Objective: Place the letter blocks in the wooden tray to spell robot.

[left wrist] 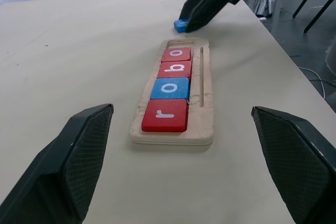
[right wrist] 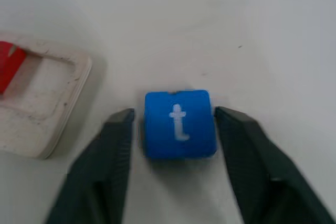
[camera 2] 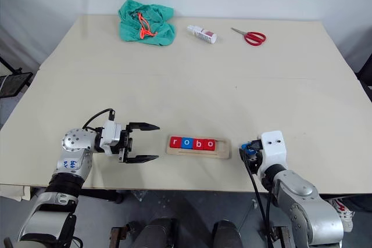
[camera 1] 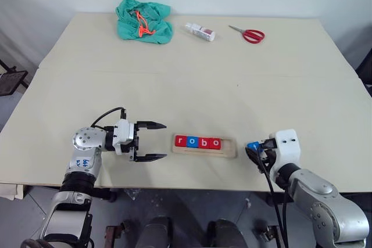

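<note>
The right gripper (right wrist: 173, 124) sits low at the near edge of the table (camera 1: 192, 74), its two black fingers (right wrist: 113, 145) straddling the blue "t" block (right wrist: 180, 124). A thin gap shows between the block and the finger on one side, while the other finger looks to be at the block's edge; whether it is pinched or loose cannot be told. The block lies flat on the table with its letter up, just off the tray's empty end.

The wooden tray (camera 1: 229, 150) lies between the two grippers. It carries four blocks in a row: a red "r" (left wrist: 164, 115) nearest the left gripper, then a blue "o" (left wrist: 170, 88), a red "b" (left wrist: 175, 68) and a red "o" (left wrist: 176, 54). The last slot, on the right gripper's side, is bare.

The left gripper (camera 1: 152, 141) hovers level, just short of the tray's "r" end, pointing toward it with jaws spread wide and nothing between them.

Far beyond both grippers, along the table's back edge, are a crumpled green cloth (camera 1: 144, 20), a small white bottle (camera 1: 200, 31) and red-handled scissors (camera 1: 248, 34).
</note>
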Available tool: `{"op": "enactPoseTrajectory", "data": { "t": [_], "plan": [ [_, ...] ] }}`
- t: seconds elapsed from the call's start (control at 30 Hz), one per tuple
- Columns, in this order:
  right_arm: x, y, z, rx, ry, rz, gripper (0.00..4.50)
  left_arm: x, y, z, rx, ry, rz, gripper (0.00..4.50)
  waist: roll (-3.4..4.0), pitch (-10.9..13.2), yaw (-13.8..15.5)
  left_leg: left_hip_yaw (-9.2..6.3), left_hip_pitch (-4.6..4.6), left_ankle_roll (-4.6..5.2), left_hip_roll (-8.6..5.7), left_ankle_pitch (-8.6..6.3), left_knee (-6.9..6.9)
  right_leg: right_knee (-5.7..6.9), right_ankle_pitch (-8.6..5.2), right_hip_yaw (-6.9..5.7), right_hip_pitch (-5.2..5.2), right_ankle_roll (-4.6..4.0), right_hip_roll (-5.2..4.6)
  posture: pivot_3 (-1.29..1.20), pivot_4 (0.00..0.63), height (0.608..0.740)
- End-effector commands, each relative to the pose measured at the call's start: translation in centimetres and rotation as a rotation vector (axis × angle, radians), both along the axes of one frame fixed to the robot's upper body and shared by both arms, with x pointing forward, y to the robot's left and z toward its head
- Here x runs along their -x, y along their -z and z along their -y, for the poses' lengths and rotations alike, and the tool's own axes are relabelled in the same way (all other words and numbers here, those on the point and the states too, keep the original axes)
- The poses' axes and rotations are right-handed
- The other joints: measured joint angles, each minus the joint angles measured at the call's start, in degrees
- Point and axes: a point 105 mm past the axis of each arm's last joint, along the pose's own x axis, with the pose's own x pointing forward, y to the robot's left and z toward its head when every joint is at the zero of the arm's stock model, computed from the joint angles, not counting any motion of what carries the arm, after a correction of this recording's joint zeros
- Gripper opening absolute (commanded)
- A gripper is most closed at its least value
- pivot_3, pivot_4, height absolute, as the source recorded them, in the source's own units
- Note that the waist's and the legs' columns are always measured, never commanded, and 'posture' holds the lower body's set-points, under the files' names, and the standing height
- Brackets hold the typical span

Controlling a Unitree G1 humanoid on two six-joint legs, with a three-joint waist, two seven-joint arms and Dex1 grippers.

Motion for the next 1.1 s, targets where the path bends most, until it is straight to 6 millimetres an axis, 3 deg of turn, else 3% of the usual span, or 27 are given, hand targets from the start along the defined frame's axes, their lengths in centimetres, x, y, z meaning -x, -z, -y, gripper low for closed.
{"op": "enactPoseTrajectory", "data": {
  "t": [0.03,0.07,0.1,0.3,0.47,0.73,1.1],
  "plan": [
    [0.5,-1.6,-0.2,0.005,-0.045,0.066,4.11,-0.2,-1.2,-0.3,0.008,-0.004,0.041,4.5,0.0,0.0,-0.01,0.0,0.0,0.0,0.0,0.0,0.0,-0.01,0.0,0.0,0.01,0.0,0.0,0.0,0.15,0.74],
    [0.6,-1.8,-0.2,0.007,-0.062,0.071,4.42,-0.3,-1.2,-0.3,0.008,-0.003,0.042,4.5,0.0,0.0,0.0,0.0,0.0,0.0,0.0,0.0,0.0,-0.01,0.0,0.0,0.01,0.0,0.0,0.0,0.15,0.74],
    [0.7,-1.9,-0.2,0.008,-0.081,0.072,4.47,-0.3,-1.2,-0.3,0.008,-0.003,0.042,4.5,0.0,0.0,-0.01,0.01,0.0,0.0,0.0,0.0,-0.01,-0.01,0.0,0.0,0.01,0.0,0.0,0.0,0.15,0.74],
    [1.4,-2.4,1.2,0.072,-0.216,0.043,4.47,-0.4,-1.2,-0.3,0.009,0.0,0.04,4.5,0.01,0.01,0.1,0.02,0.0,0.01,-0.02,0.0,-0.02,-0.16,0.0,-0.01,0.07,0.0,0.0,0.0,0.15,0.74],
    [1.5,-3.7,1.3,0.147,-0.458,0.108,4.47,-0.5,-1.2,-0.3,0.007,0.004,0.034,4.5,0.0,0.01,0.1,0.04,0.02,0.02,0.0,0.01,0.0,-0.28,0.0,-0.06,0.16,0.0,0.02,0.0,0.15,0.74],
    [-0.1,-2.9,4.0,0.337,-0.878,0.073,4.47,-0.3,-1.0,-0.3,0.002,0.011,0.031,4.5,-0.02,0.02,0.03,0.1,0.0,0.1,0.02,0.05,-0.01,-0.65,0.01,-0.21,0.35,0.02,0.03,0.0,0.15,0.74],
    [-3.7,-1.8,4.1,0.405,-1.023,0.062,4.47,0.8,-0.9,-0.9,-0.003,-0.01,0.024,4.5,-0.02,0.02,-0.04,0.04,-0.08,0.1,0.04,0.05,0.07,-0.68,0.01,-0.26,0.35,0.02,0.01,0.0,0.15,0.74]
  ]
}}
